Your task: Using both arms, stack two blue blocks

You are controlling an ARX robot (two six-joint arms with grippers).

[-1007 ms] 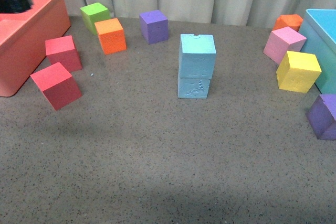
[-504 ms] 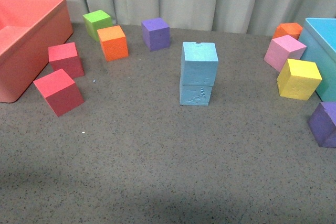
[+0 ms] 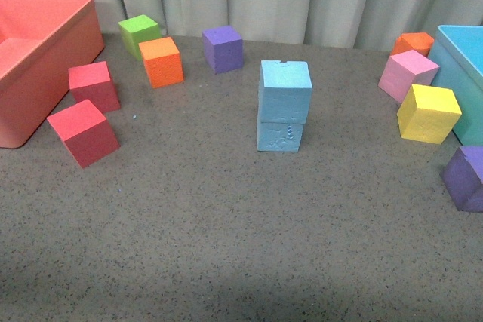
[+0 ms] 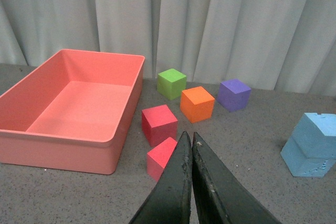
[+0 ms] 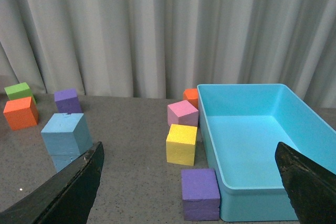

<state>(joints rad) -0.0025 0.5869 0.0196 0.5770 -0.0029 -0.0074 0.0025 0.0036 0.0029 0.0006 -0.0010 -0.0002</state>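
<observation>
The left gripper [image 4: 191,139] is showing in its wrist view with its two black fingers pressed together and nothing between them, and it is hanging above the table near the two red cubes. The right gripper [image 5: 189,153] is standing wide open, its two fingers [image 5: 68,190] lying at opposite edges of its wrist view, and it is holding nothing. Neither arm is appearing in the front view. The two blue blocks are standing in the middle of the grey table [image 3: 226,239]: the upper blue block [image 3: 284,92] is resting on the lower blue block [image 3: 279,133], turned a little against it, and the lower one is showing a small embossed mark on its front face. Both are light sky-blue, and nothing is touching the stack. Around it I am counting two red cubes [image 3: 83,132], two orange cubes [image 3: 161,62], two purple cubes [image 3: 223,48], one green cube [image 3: 139,33], one pink cube [image 3: 408,75] and one yellow cube [image 3: 429,113]. The red bin [image 3: 45,50] is sitting at the far left and the light blue bin [image 3: 464,65] at the far right, with the yellow and pink cubes just beside it. All the cubes are lying well apart from the stack.
</observation>
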